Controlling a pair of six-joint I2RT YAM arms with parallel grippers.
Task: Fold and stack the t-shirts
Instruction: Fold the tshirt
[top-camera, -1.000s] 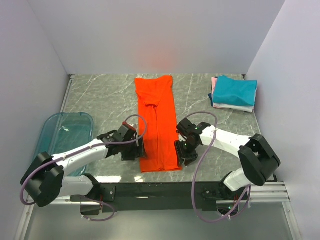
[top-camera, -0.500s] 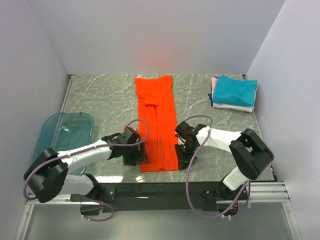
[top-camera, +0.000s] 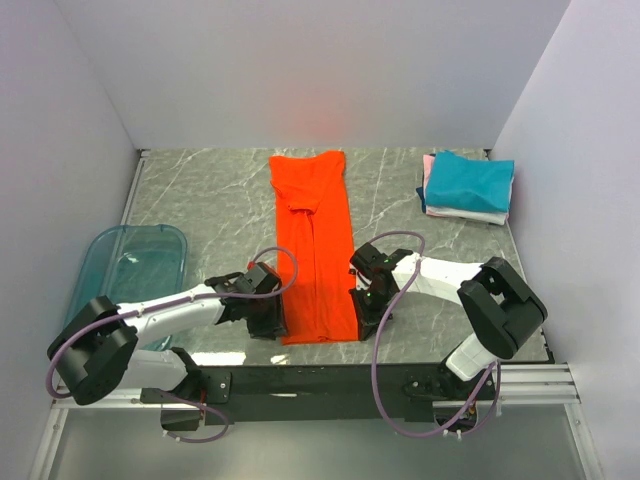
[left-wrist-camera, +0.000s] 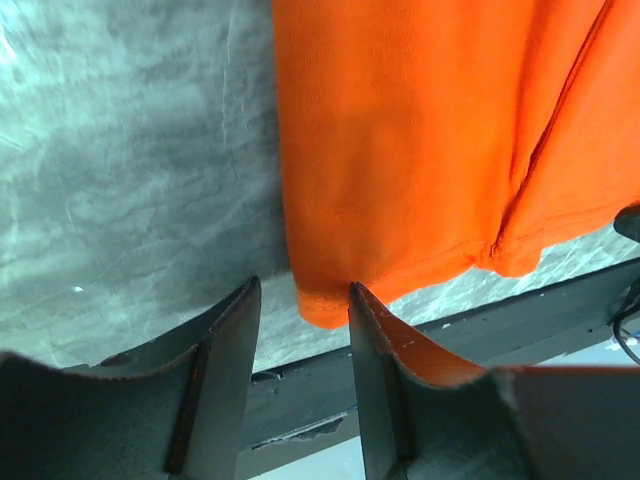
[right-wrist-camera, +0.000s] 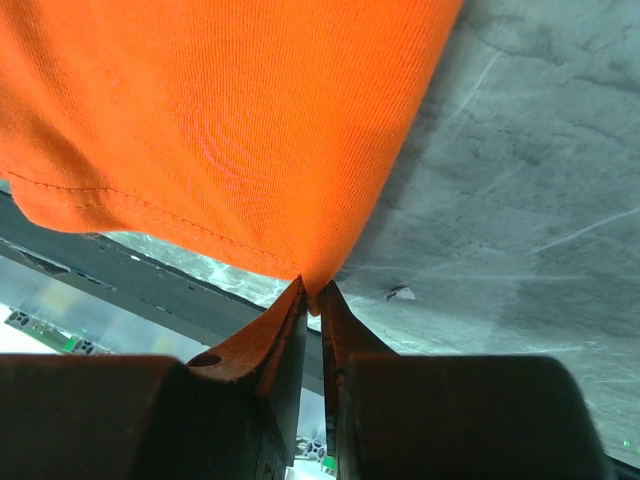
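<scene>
A bright orange-red t-shirt (top-camera: 315, 240) lies flat as a long narrow strip down the middle of the table, collar end far. My left gripper (top-camera: 275, 322) sits low at its near left corner. In the left wrist view the hem corner (left-wrist-camera: 318, 305) lies between the tips of the left gripper (left-wrist-camera: 302, 290), which are still apart, so it is open. My right gripper (top-camera: 362, 305) is at the near right corner. In the right wrist view the right gripper (right-wrist-camera: 312, 295) is pinched shut on that corner of the orange cloth (right-wrist-camera: 220, 130). Folded teal, pink and white t-shirts (top-camera: 467, 187) are stacked at the far right.
A translucent blue-green bin (top-camera: 130, 270) stands at the left edge of the table. The black front rail (top-camera: 320, 380) runs just below the shirt's near hem. White walls close in the table on three sides.
The left gripper slid to the shirt's near left corner and its jaws narrowed around the hem. The right gripper's jaws closed onto the near right corner.
</scene>
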